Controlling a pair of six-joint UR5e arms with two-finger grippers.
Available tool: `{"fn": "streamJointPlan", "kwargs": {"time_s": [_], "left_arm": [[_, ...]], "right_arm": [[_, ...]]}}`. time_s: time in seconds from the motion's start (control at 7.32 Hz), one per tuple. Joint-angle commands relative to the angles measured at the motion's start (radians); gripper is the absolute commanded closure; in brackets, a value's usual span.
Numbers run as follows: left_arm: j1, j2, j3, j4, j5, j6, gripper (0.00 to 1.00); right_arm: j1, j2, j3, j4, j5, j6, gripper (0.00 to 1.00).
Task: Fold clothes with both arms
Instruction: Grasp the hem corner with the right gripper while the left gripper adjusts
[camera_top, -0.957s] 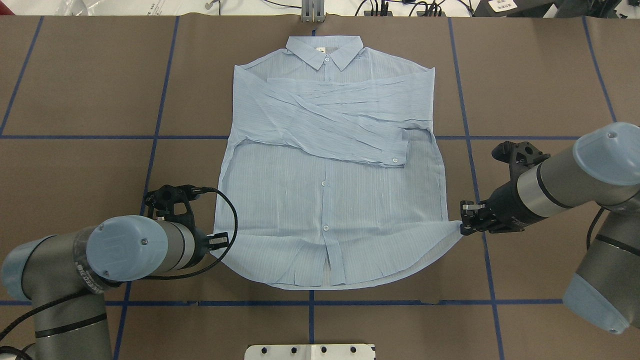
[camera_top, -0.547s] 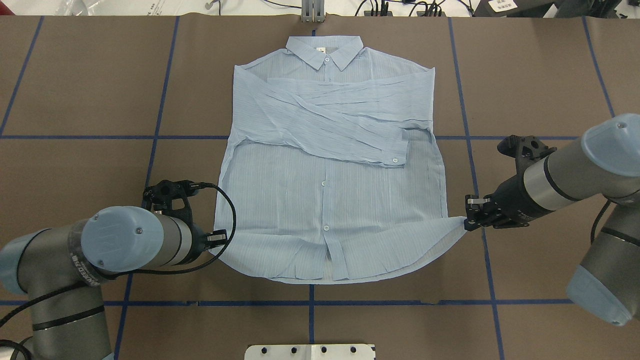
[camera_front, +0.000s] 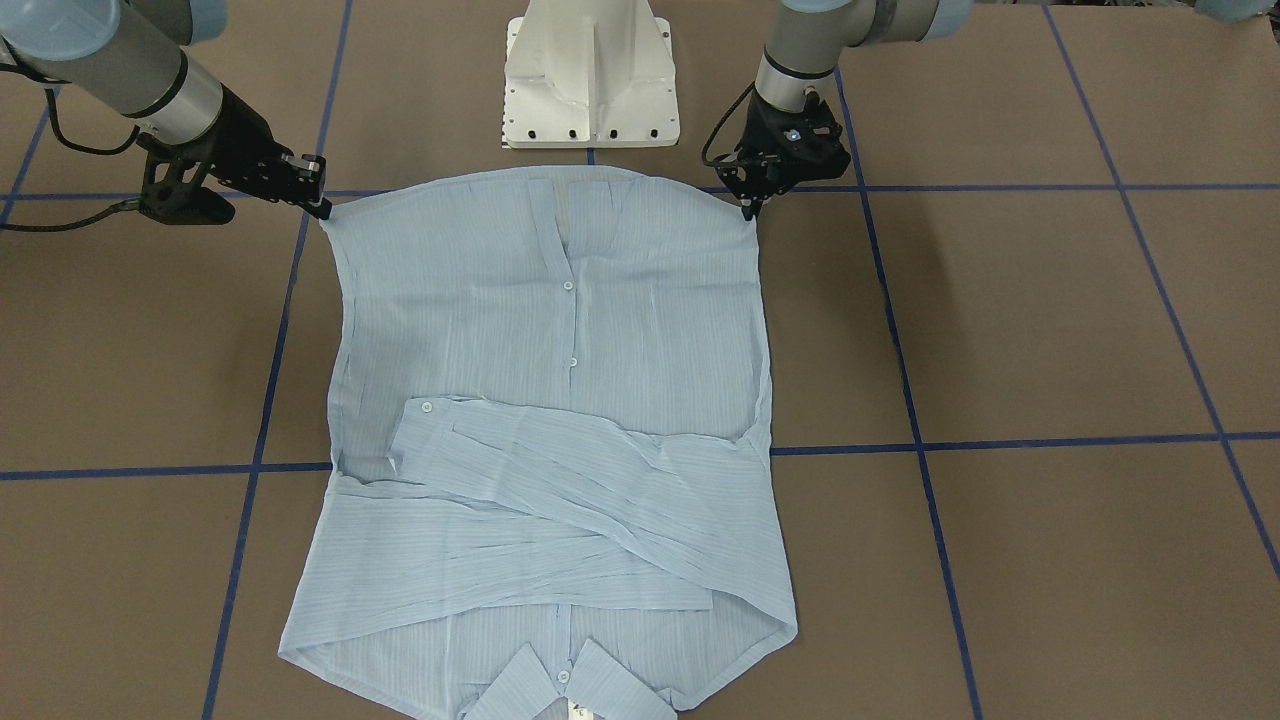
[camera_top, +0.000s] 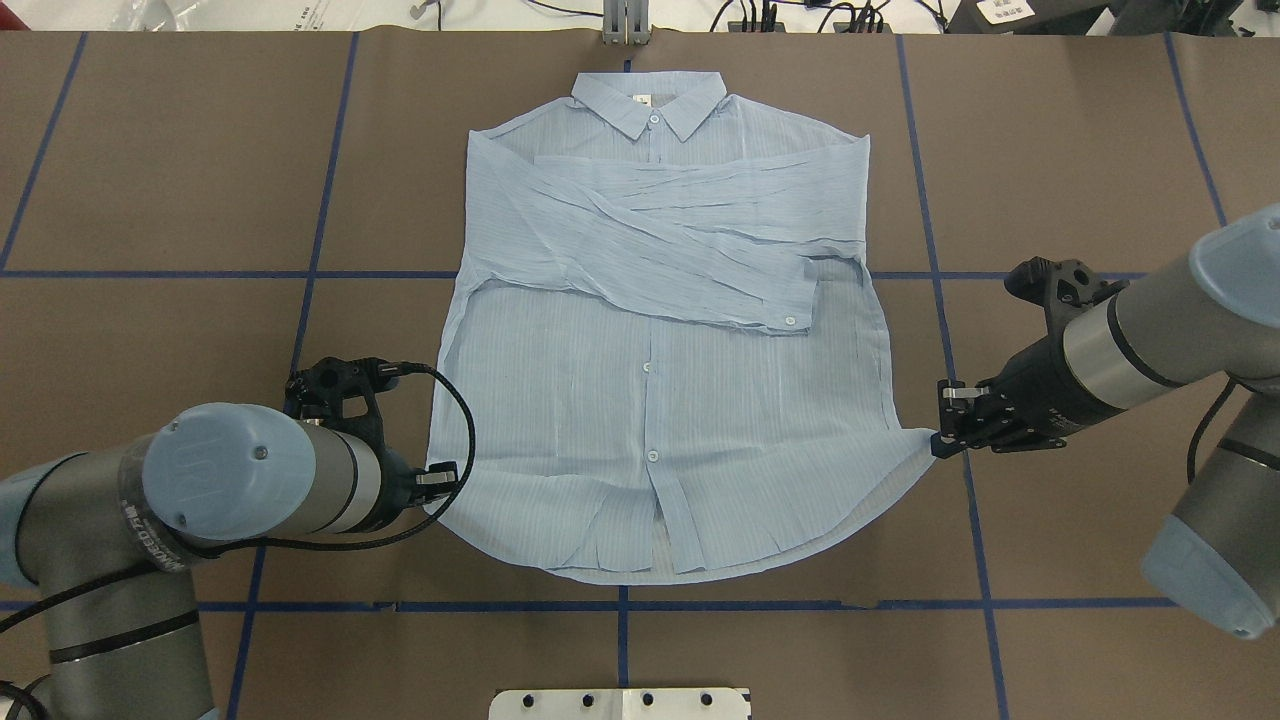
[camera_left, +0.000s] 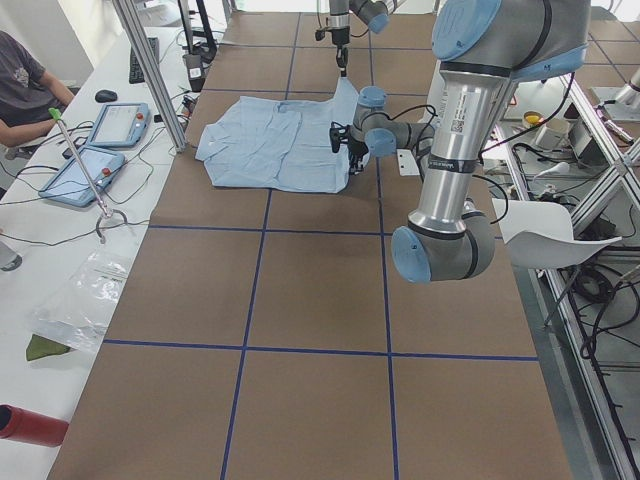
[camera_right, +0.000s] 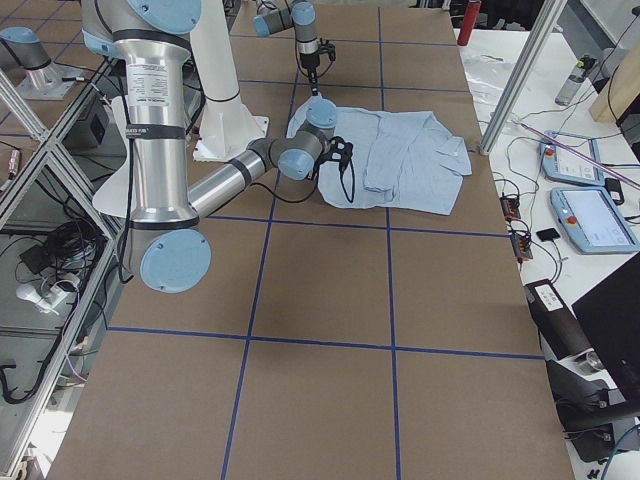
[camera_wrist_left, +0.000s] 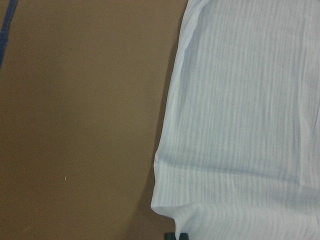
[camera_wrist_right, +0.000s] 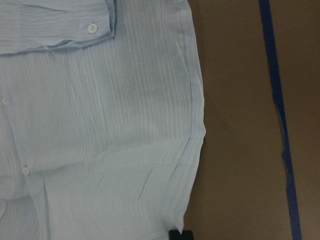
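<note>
Your pale blue shirt (camera_top: 650, 420) lay flat, sleeves crossed; left gripper (camera_top: 441, 494) and right gripper (camera_top: 938, 441) pinched its hem corners.

thin cloth shirt (camera_top: 650, 420), matt paper tabletop (camera_top: 180, 150)

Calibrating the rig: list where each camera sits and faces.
Front-facing: across the table, facing the robot; base, left gripper, right gripper.
Overhead: behind robot, looking down; both grippers at shirt hem.
Exterior left: table's left end; left arm nearest.
Exterior right: opposite end; right arm nearest.
Left wrist: down onto the hem; fingertip only.
Right wrist: same, opposite corner.
Shared: the shirt.
</note>
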Motion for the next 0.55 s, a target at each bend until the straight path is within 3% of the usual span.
{"fn": "streamJointPlan", "kwargs": {"time_s": [0.0,0.41], "left_arm": [[0.001,0.01,-0.046,0.001,-0.031,0.089,1.0],[0.002,0.015,-0.092,-0.006,-0.031,0.125,1.0]], "right_arm": [[0.002,-0.001,0.015,0.001,0.021,0.0,1.0],[0.01,-0.019,0.02,0.089,0.078,0.0,1.0]]}}
